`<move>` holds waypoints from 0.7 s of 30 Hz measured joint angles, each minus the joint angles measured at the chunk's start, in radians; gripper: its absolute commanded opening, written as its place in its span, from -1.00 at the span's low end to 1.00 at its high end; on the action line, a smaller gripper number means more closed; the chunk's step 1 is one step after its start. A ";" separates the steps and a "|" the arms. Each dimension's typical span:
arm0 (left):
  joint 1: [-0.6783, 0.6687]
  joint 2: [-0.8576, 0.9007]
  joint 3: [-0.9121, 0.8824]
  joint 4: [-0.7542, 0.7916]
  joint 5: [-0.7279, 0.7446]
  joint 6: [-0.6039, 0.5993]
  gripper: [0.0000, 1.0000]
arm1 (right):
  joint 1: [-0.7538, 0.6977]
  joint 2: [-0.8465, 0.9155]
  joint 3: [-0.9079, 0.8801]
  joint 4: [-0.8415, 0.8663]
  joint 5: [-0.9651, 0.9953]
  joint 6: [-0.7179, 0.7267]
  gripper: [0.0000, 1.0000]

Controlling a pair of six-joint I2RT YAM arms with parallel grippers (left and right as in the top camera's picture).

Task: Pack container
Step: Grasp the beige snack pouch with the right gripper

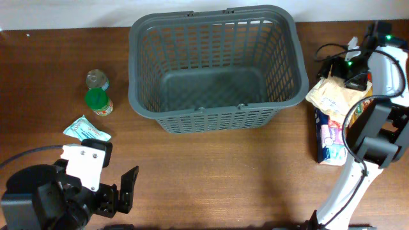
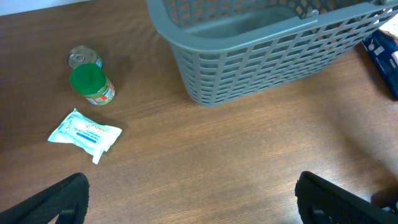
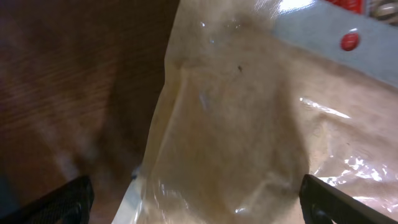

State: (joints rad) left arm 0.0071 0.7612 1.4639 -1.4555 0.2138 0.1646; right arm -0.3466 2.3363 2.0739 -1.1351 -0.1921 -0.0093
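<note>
Right gripper (image 3: 202,202) wide — over tan pouch (image 3: 249,124)

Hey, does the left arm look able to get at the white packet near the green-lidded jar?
Probably yes. The white packet lies flat on open table ahead of the left gripper, whose fingers stand open and empty. Nothing lies between them; the green-lidded jar stands apart, beyond it.

1. Basket (image 1: 211,110) sits mid-table, toward the back.
2. Left of it: can (image 1: 97,78), jar (image 1: 98,102) right in front, wipes pack (image 1: 86,130) nearer still.
3. Right side: plastic bag (image 1: 332,96) partly overlapping a flat package (image 1: 329,140).
</note>
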 measured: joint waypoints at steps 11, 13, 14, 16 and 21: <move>0.000 0.000 0.000 0.000 0.000 0.000 0.98 | 0.000 0.013 0.000 -0.003 0.006 -0.013 -0.85; 0.000 0.000 0.000 0.000 0.000 0.000 0.98 | -0.001 0.013 0.001 -0.004 0.006 -0.021 -0.93; 0.000 0.000 0.000 0.000 0.000 0.000 0.98 | 0.000 0.013 0.001 -0.005 0.006 -0.017 -0.92; 0.000 0.000 0.000 0.000 0.000 0.000 0.98 | 0.000 0.014 0.002 -0.005 0.006 -0.017 -0.92; 0.000 0.000 0.000 0.000 0.000 0.000 0.98 | 0.000 0.014 0.005 -0.009 0.005 -0.017 -0.92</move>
State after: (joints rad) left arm 0.0071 0.7612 1.4639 -1.4555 0.2138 0.1646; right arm -0.3470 2.3501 2.0789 -1.1439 -0.1871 -0.0261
